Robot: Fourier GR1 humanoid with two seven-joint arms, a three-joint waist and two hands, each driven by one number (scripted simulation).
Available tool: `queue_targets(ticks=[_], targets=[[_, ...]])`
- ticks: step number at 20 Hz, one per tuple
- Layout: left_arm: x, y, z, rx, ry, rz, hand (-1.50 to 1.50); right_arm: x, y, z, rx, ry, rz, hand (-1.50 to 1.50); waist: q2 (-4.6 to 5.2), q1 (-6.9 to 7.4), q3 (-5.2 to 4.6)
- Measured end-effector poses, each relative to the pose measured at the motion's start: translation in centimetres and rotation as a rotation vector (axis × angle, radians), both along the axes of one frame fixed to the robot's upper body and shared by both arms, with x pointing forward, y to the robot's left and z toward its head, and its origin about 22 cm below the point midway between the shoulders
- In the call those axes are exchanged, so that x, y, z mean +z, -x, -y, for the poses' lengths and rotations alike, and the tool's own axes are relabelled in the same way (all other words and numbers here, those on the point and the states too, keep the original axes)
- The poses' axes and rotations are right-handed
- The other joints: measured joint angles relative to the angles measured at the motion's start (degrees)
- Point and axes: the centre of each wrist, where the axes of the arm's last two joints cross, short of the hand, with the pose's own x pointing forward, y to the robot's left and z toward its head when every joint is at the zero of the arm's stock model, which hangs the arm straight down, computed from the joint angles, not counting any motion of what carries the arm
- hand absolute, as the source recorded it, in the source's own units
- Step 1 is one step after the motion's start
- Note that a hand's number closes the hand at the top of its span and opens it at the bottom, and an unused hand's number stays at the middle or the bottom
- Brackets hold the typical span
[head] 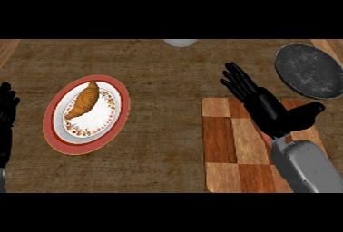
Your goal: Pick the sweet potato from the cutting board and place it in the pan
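My right hand [270, 112] hovers open over the checkered wooden cutting board [224, 149], fingers stretched toward the far left and thumb out to the right. No sweet potato shows on the board; the hand and forearm cover the board's right part, so I cannot tell what lies beneath them. The dark grey round pan [308, 70] sits at the far right, just beyond the board's far right corner and to the right of the fingertips. My left hand [7, 113] rests open at the left edge.
A red-rimmed plate [53, 136] with a patterned white plate on it holds a croissant [85, 100] at the left. A pale round object [179, 42] peeks in at the far edge. Bare wooden counter lies between plate and board.
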Motion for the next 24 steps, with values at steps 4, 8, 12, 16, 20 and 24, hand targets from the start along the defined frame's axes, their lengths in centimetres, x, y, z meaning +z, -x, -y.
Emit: queue_targets(ticks=[4,8,12,16,20,24], targets=[[0.3,-1.0,1.8,-0.075,0.057,0.030,0.00,-0.1,-1.0,1.4,0.213,-0.007,0.023,1.50,1.00,0.30,0.93],[0.4,-2.0,4.5,-0.179,0.136,0.050,0.00,0.0,-1.5,4.3,0.437,0.008,0.075,-1.50,1.82,-0.02,1.40],[0.3,-2.8,5.9,-0.220,0.188,0.049,0.00,0.8,-2.0,10.8,0.320,-0.006,0.226,-1.50,2.01,-1.13,1.67],[-0.2,-3.1,6.8,-0.250,0.212,0.042,0.00,2.8,-1.9,17.0,0.154,0.078,0.343,-1.50,2.11,-0.60,1.75],[-0.3,-3.8,7.4,-0.274,0.219,0.041,0.00,6.3,-1.6,21.1,0.098,0.238,0.411,-1.50,2.17,0.15,1.74],[0.0,-4.4,7.8,-0.288,0.220,0.044,0.00,10.5,-1.3,22.8,0.109,0.455,0.473,-1.50,2.08,0.89,1.69]])
